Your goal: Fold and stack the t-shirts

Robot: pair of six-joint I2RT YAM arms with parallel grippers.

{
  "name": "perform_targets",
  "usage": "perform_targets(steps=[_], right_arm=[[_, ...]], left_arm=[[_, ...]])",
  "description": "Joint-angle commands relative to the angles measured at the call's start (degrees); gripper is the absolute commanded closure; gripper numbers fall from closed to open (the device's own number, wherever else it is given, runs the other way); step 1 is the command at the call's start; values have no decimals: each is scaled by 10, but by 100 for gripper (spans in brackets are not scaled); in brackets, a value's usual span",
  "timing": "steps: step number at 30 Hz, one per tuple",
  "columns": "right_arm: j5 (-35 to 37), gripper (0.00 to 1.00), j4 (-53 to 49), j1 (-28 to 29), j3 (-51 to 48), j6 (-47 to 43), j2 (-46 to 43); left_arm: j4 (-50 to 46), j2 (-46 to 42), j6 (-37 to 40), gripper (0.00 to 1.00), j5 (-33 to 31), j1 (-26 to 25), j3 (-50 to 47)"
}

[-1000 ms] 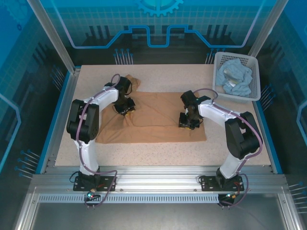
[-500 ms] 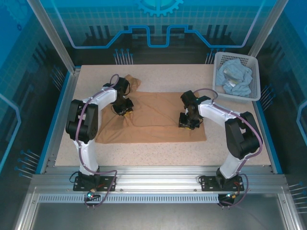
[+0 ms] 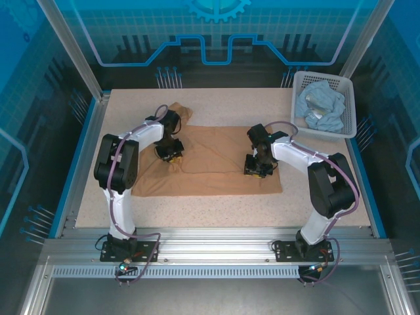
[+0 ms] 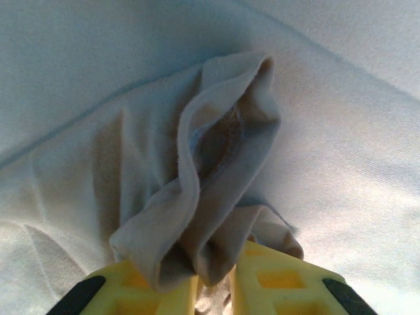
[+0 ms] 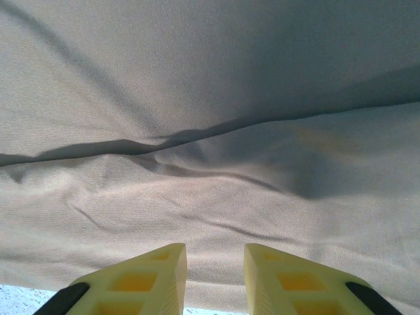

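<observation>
Bare table [image 3: 216, 210] up front (basket [image 3: 324, 74] far-right corner)

Left arm [image 3: 118, 210] and right arm [image 3: 317, 223]: white link shells, black joint housings, each on a black base plate [image 3: 129, 248]. A purple-grey cable [image 3: 357, 186] runs along each arm and loops free of the links. Left gripper [image 4: 213, 289] and right gripper [image 5: 215, 275]: jaws of pale yellow moulded plastic with recessed pockets, black at the outer corners.

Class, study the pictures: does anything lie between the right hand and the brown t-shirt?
Nothing visible does. The right hand is right at the brown t-shirt, fingers apart over bare cloth near its edge. The blue t-shirt lies apart in the basket.
</observation>
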Motion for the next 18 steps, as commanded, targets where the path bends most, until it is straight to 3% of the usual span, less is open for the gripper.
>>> perform_targets(steps=[1, 4, 7, 18], right_arm=[[-6, 70, -2, -3, -4, -6, -3], [-5, 70, -1, -3, -7, -6, -4], [-4, 70, 0, -3, -9, -5, -7], [-8, 70, 3, -3, -9, -5, -2]], left_arm=[[-25, 15, 16, 85, -8, -5, 13], [-26, 12, 15, 96, -7, -9, 18], [-25, -7, 9, 100, -6, -14, 19], [-41, -49, -3, 100, 23, -24, 20]])
